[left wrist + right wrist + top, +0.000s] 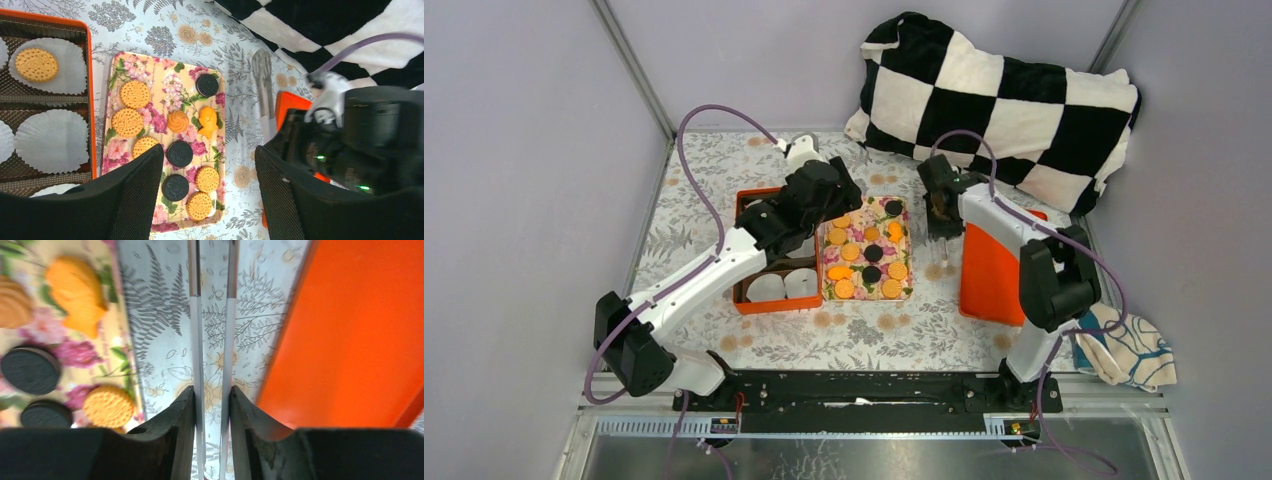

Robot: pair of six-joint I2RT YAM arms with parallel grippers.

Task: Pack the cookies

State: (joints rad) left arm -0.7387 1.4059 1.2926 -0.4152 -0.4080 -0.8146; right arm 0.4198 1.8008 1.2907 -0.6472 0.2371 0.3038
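Note:
Several cookies [867,250], orange-tan and black discs, lie on the floral tray [910,262]; they also show in the left wrist view [135,94]. One tan cookie [36,65] lies in a white paper cup in the orange box [742,300]. My left gripper [207,200] is open and empty, above the tray's edge. My right gripper [212,405] is shut on metal tongs [195,315], whose tips point to the back, between the tray and an orange lid. The tongs also show in the top view [940,250].
The orange lid [989,270] lies right of the tray. Paper cups [52,141] fill the box. A black-and-white checkered pillow [1004,90] sits at the back. A patterned cloth [1129,350] lies at the right front.

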